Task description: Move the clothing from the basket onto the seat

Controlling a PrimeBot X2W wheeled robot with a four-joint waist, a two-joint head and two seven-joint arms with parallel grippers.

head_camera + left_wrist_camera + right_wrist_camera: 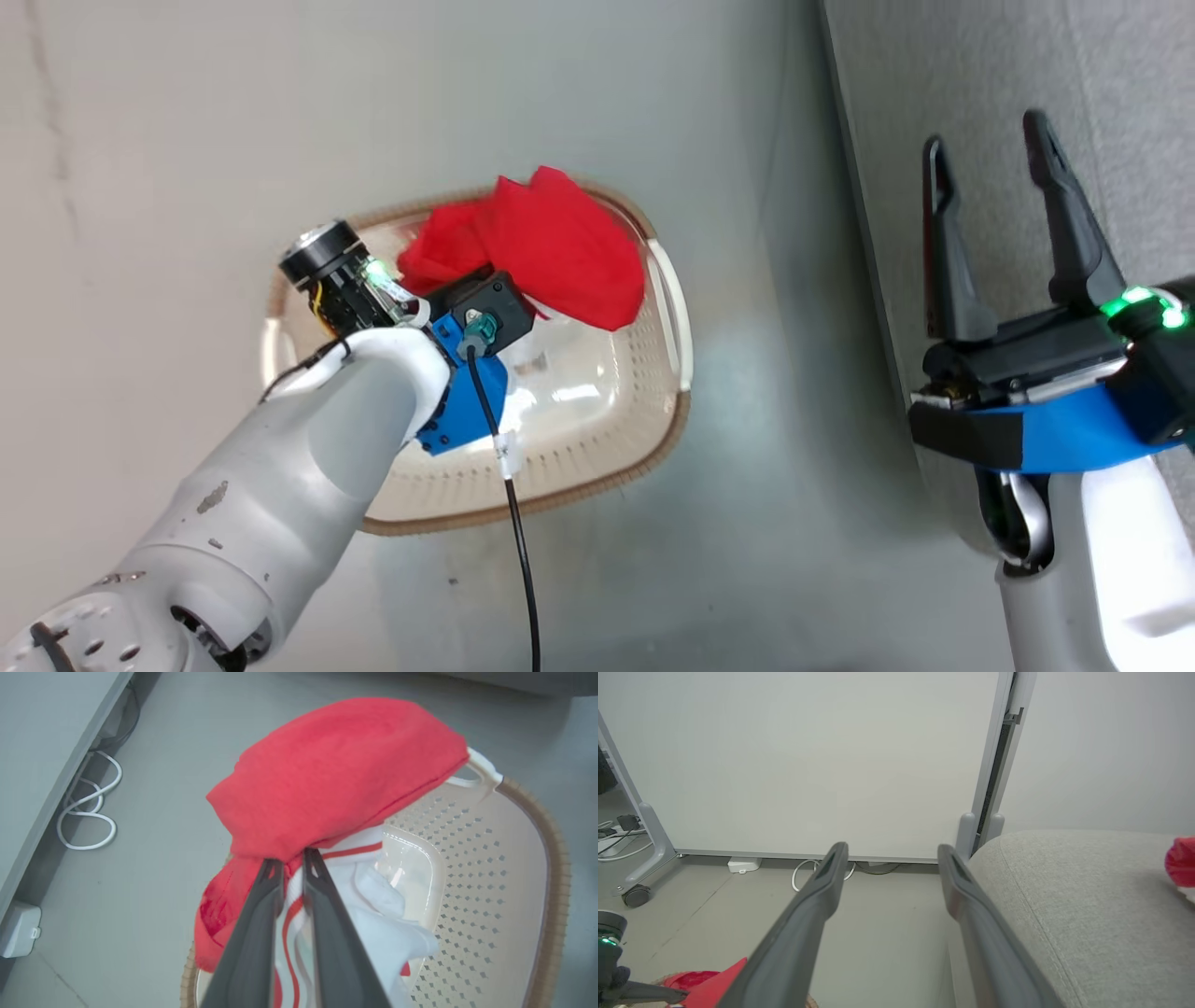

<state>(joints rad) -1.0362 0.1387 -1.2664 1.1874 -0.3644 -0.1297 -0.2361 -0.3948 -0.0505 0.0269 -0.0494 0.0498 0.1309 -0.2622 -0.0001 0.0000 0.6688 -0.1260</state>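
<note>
The left gripper (293, 858) is clenched on a fold of the red garment (336, 774), with its two fingers nearly together and the cloth pinched between the tips. The garment hangs as a bunch above the far part of the basket (556, 858), and its white striped trim (352, 851) trails down inside. The basket stands on the grey floor (794, 467), to the left of the seat (1087, 896). The right gripper (985, 131) is released, with the fingers wide apart and holding nothing, near the left edge of the seat.

I judge the task to be about half done. A small red shape (1181, 861) lies on the seat at the right border of the right wrist view, and it is probably another garment already placed there. What is left is to carry the held garment over to the seat and let it go.

The red shape is cut off, so I cannot say which piece it is. In the head view the cloth hides the left fingertips, and no lettering can be read. It is not clear whether more clothing lies under the bunch
</note>
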